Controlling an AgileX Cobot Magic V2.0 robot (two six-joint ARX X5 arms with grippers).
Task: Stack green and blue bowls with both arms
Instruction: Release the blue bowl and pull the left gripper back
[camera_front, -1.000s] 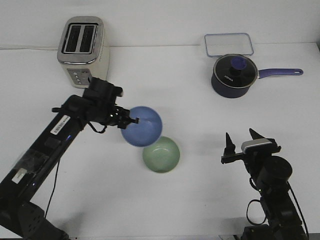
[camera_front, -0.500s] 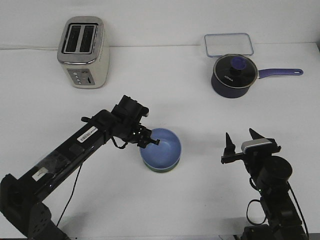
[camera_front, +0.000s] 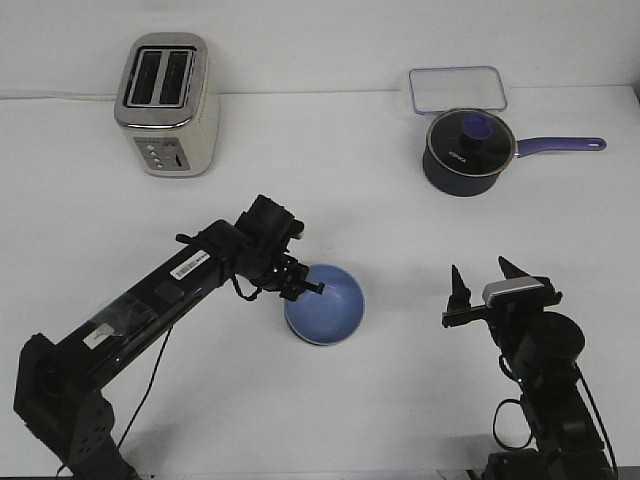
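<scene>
The periwinkle blue bowl (camera_front: 328, 306) sits upright, nested in the sage green bowl (camera_front: 320, 343). Only a thin sliver of the green bowl shows under the blue bowl's near edge. My left gripper (camera_front: 308, 288) is at the blue bowl's left rim, with its jaws closed on the rim. My right gripper (camera_front: 486, 281) is open and empty. It points nearly level, well to the right of the bowls and near the table's front.
A silver toaster (camera_front: 166, 104) stands at the back left. A dark navy saucepan (camera_front: 468, 150) with a lid and a long handle stands at the back right. A clear lidded container (camera_front: 456, 88) lies behind the saucepan.
My left arm carried the blue bowl to the right and down onto the green bowl, and it has now settled slightly lower. The right arm has not moved.
</scene>
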